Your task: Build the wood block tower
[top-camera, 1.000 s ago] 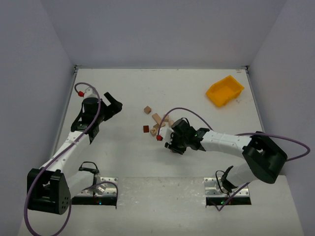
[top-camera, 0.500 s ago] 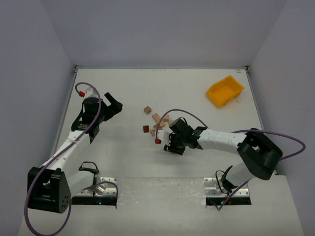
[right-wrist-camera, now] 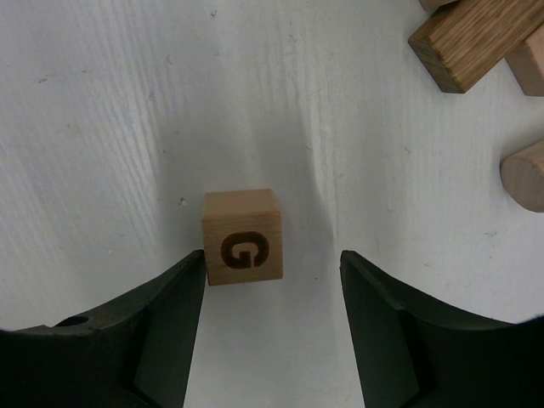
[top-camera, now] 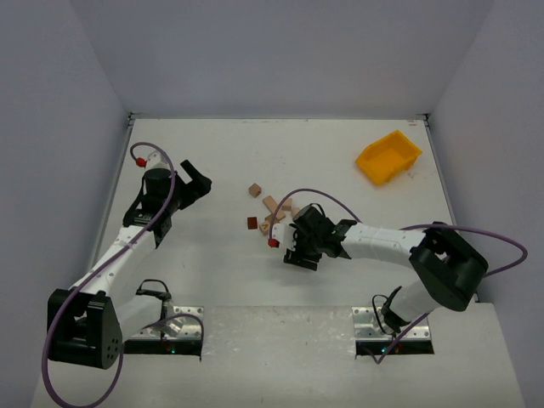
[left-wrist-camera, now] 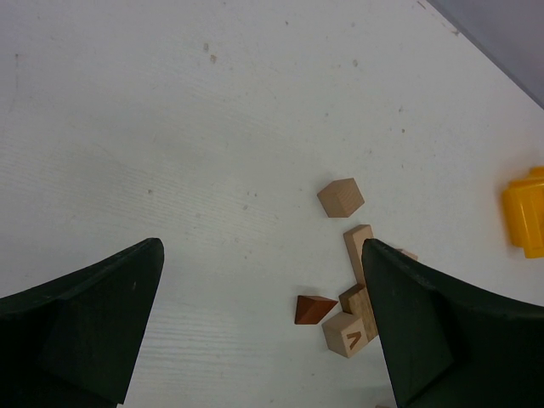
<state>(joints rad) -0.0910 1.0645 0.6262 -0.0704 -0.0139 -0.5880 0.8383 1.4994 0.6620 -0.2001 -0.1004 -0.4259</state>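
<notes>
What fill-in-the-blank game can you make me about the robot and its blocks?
1. The cube standing between the right gripper's open jaws shows the letter ___.
2. The plastic bin far from the blocks is coloured ___.
3. The left gripper is wide open and holds ___.

Missing words: G; yellow; nothing.
</notes>
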